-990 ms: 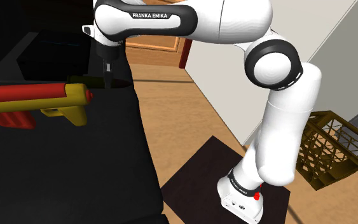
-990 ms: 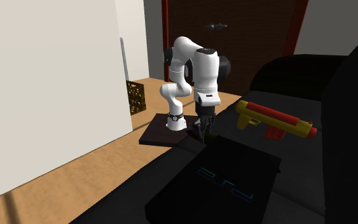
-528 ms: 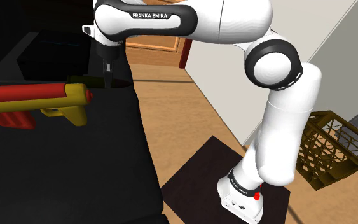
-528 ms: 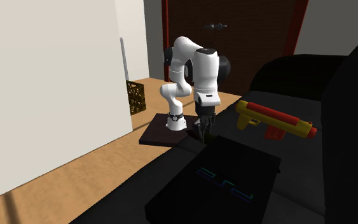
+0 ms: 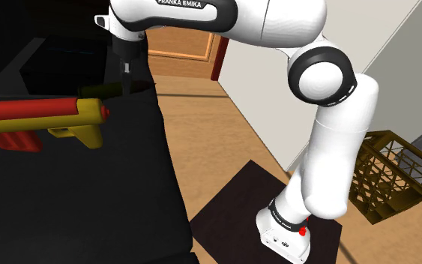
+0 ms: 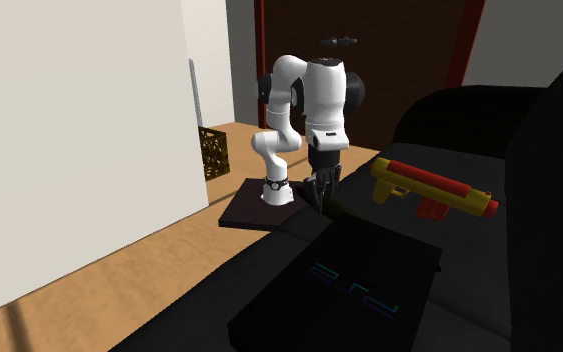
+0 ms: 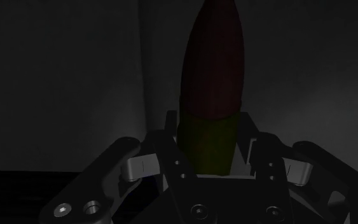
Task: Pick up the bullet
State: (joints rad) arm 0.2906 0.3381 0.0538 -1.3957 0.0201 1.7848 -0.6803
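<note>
Starting at the shoulder view's left, you have one red-and-yellow toy gun (image 5: 40, 120) lying on the black sofa (image 5: 89, 202). Next is one bullet (image 7: 210, 95), olive case and dark red tip, clasped between the fingers of your gripper (image 5: 127, 81) low over the cushion. The grasp looks made; lifting it well clear is what's left. One lattice crate (image 5: 393, 176) stands far right.
</note>
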